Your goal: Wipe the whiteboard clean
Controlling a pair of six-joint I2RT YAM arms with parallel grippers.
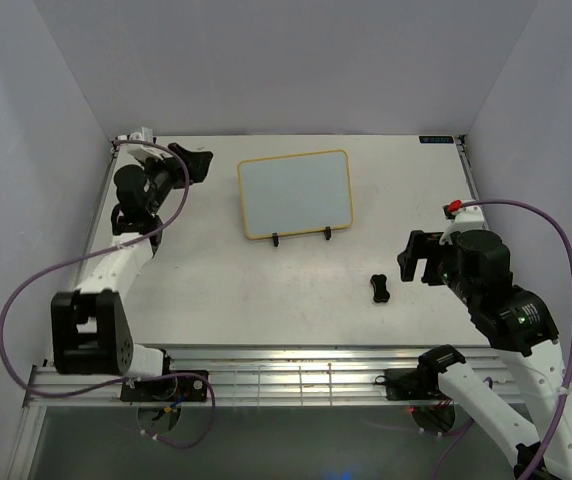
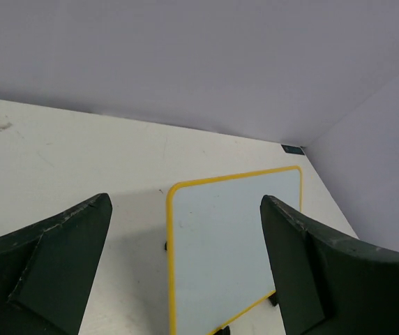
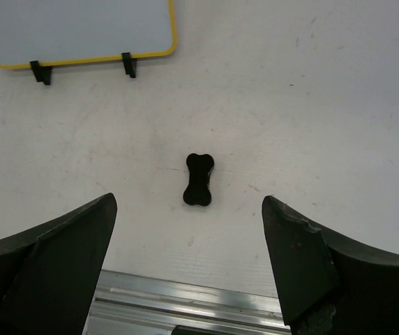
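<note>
The whiteboard (image 1: 296, 193), yellow-framed with a blank white face, leans on a black wire stand (image 1: 301, 238) at the table's middle back. It also shows in the left wrist view (image 2: 231, 248) and the right wrist view (image 3: 74, 31). The small black bone-shaped eraser (image 1: 379, 287) lies on the table to the board's front right, also in the right wrist view (image 3: 198, 179). My left gripper (image 1: 191, 160) is open and empty at the back left, left of the board. My right gripper (image 1: 416, 258) is open and empty, just right of the eraser.
The white table (image 1: 216, 290) ends at a metal rail (image 1: 296, 375) along the near edge. Purple cables (image 1: 26, 290) loop beside both arms. Grey walls enclose the back and sides. A red-tipped part (image 1: 453, 208) sits near the right edge.
</note>
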